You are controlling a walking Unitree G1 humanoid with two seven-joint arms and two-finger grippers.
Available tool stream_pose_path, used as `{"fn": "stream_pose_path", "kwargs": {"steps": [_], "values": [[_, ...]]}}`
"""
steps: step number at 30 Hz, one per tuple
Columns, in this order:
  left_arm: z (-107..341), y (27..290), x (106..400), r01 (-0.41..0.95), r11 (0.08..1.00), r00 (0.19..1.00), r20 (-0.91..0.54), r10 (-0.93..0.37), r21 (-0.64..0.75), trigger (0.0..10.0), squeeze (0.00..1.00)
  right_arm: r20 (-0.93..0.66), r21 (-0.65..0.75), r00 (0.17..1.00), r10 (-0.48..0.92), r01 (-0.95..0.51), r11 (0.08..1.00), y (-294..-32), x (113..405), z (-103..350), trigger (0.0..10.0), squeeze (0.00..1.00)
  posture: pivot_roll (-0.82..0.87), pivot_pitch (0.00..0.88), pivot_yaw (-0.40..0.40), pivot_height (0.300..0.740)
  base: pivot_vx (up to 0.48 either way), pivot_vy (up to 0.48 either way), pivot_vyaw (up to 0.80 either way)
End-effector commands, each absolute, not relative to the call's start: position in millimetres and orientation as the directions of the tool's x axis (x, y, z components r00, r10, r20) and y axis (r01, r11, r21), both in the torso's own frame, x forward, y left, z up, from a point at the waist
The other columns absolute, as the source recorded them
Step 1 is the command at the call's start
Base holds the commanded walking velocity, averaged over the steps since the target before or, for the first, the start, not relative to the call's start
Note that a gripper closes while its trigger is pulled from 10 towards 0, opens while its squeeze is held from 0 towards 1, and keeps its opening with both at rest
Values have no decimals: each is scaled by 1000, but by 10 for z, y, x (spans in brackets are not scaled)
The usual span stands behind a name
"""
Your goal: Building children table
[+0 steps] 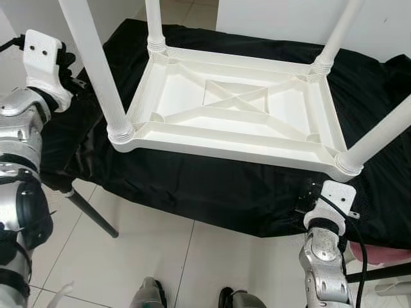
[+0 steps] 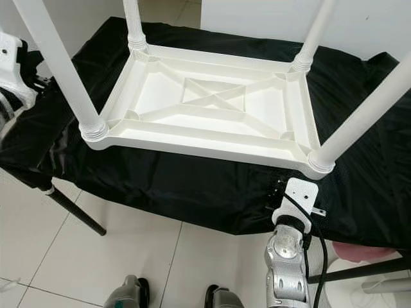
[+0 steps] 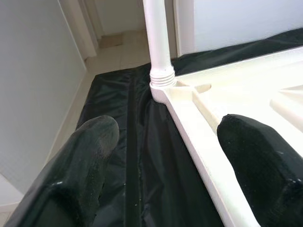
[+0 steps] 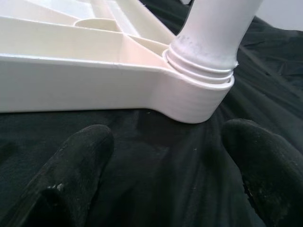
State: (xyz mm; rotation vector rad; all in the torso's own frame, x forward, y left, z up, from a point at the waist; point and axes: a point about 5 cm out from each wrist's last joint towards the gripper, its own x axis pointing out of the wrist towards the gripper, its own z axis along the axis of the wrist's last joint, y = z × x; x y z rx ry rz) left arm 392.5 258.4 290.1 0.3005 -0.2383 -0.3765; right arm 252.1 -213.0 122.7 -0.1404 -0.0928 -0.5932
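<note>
Upside-down white children table [image 1: 237, 109] flat on black-draped tabletop [image 1: 212, 189], four legs up, both end effectors empty

Legs screwed in at all four corners: near-left leg [image 1: 96, 70] at 9 o'clock of the frame, near-right leg [image 1: 379, 138] at 4 o'clock, far-left leg [image 1: 154, 25] at 11, far-right leg [image 1: 337, 35] at 1. Left end effector [image 3: 165, 156] at 9 o'clock beside the children table, fingers [image 3: 87, 156] spread wide, one over the black cloth, one over the white rim, aimed at the far-left corner. Right end effector [image 4: 165, 161] at 5 o'clock, just short of the near-right corner, fingers [image 4: 71, 165] wide apart over the cloth, touching nothing. Robot feet [image 1: 151, 295] on tiled floor [image 1: 160, 256] at 6 o'clock
</note>
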Motion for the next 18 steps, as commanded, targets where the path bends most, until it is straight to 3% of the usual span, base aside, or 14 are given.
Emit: {"fn": "stream_pose_path", "kwargs": {"steps": [1, 7, 15, 18], "values": [[2815, 2460, 3928, 426, 835, 860, 128, -493, 349, 10000, 0, 110, -116, 808, -580, 590, 799, -2170, 2495, 1186, 10000, 0, 13, 165, -3, 740, 0, 0, 0], [2409, 2083, 3852, 582, 720, 746, 106, -658, 378, 10000, 0, 163, -126, 802, -575, 595, 794, -2342, 2681, 1319, 10000, 0, 8, 163, -19, 740, 0, 0, 0], [2150, 1913, 3672, 660, 652, 667, 108, -737, 373, 10000, 0, 161, -137, 818, -552, 572, 808, -2423, 2830, 1361, 10000, 0, 20, 160, -37, 740, 0, 0, 0], [2046, 1735, 3514, 702, 616, 614, 135, -778, 357, 10000, 0, 138, -140, 846, -515, 532, 835, -2413, 2965, 1359, 10000, 0, 30, 156, -46, 740, 0, 0, 0]]}}
